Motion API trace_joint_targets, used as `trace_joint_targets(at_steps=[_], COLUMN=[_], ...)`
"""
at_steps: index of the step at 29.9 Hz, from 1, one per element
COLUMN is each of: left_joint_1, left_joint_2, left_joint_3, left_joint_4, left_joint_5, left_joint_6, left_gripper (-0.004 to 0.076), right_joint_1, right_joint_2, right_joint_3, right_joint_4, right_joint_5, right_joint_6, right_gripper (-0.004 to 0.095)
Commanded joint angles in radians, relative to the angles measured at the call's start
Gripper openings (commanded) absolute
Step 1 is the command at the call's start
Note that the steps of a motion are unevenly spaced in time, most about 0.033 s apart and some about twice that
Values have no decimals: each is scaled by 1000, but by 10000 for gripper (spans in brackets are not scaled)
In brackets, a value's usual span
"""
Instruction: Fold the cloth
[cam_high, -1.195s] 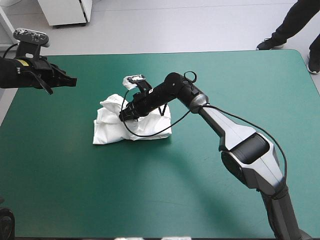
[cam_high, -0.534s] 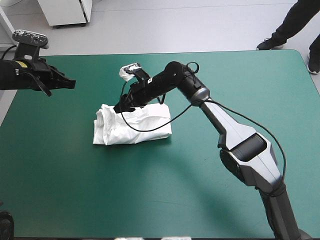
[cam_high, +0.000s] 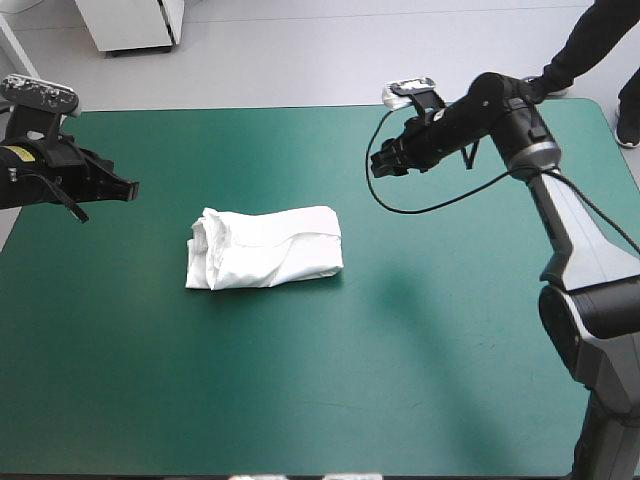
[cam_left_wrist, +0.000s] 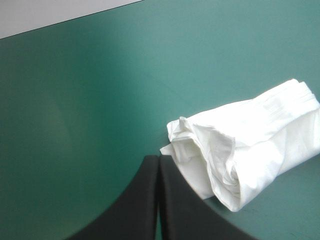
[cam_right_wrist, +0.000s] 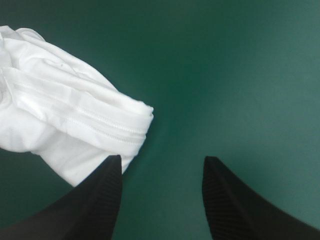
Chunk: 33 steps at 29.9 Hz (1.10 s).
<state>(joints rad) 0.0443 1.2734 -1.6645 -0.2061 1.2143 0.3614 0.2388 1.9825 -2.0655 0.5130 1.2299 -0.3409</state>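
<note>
Pulled back from the T-shirt (cam_high: 265, 248), the right gripper (cam_high: 376, 166) hangs with jaws apart near the far right edge, the left gripper (cam_high: 128, 188) waits with jaws together by the left edge, and the T-shirt lies as a folded bundle left of centre on the teal-green cover (cam_high: 420, 370), but folding is not finished.

white T-shirt (cam_high: 265, 247), folded bundle, mid-table

In the left wrist view the T-shirt (cam_left_wrist: 250, 145) runs out of frame at one end, a corner hidden behind the left claw (cam_left_wrist: 158, 159). The right wrist view also cuts it off, one edge behind a finger of the right claw (cam_right_wrist: 162, 161).
</note>
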Motion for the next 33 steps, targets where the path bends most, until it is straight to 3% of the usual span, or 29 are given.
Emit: trace_joint_targets(at_steps=[1,7,22,33], left_joint_1=[0,0,0,0], left_joint_2=[-43,-52,-52,-52], left_joint_3=[-15,-15,-15,-14], left_joint_4=[19,40,40,44], left_joint_5=[-63,-77,-98,-98], left_joint_6=[-35,-52,-67,-67], left_gripper=[-8,-8,-8,-9], right_joint_1=[-26,8,86,142], right_joint_2=[-139,-113,125,184], right_joint_3=[99,210,208,195], right_joint_4=[41,134,316,326], right_joint_5=[-45,-90,-109,-147], right_joint_6=[-26,-92,-158,-168], right_gripper=[479,479,527,527])
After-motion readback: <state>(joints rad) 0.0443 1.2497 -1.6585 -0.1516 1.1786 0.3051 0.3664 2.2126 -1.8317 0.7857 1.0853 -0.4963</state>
